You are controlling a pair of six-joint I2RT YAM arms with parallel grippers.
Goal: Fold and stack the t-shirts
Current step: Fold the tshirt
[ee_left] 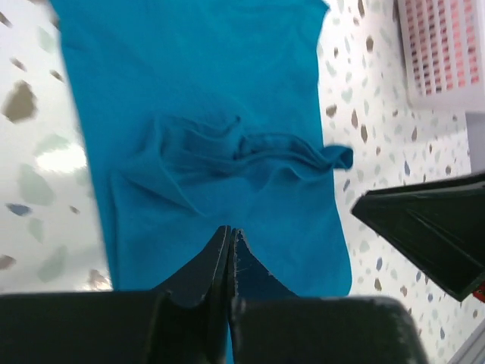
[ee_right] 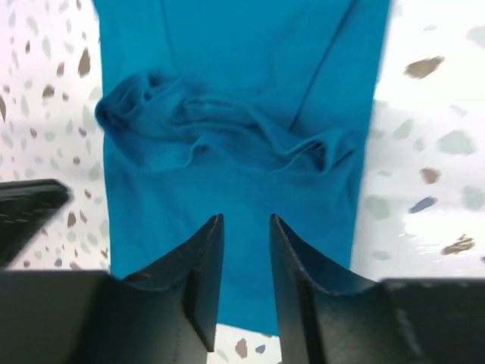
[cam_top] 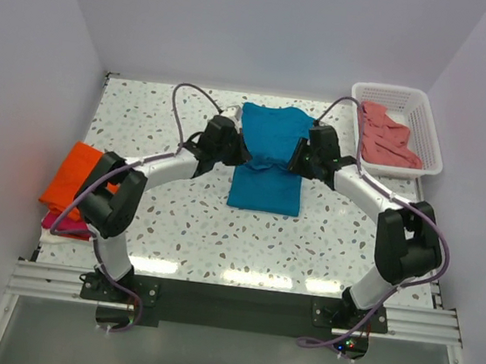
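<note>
There are four shirts: teal (cam_top: 268, 165), orange (cam_top: 72, 173), magenta (cam_top: 64, 222) and pink (cam_top: 388, 137). There is one basket (cam_top: 400, 92). There are two arms, left arm (cam_top: 154, 172) and right arm (cam_top: 367, 190).

Pale walls (cam_top: 269, 27) — speckled terrazzo tabletop (cam_top: 186, 219)

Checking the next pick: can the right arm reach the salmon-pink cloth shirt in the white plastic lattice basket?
Probably yes: the white lattice basket sits open-topped on that arm's side, nothing covers the salmon-pink shirt, and the right gripper is slightly open, empty.
</note>
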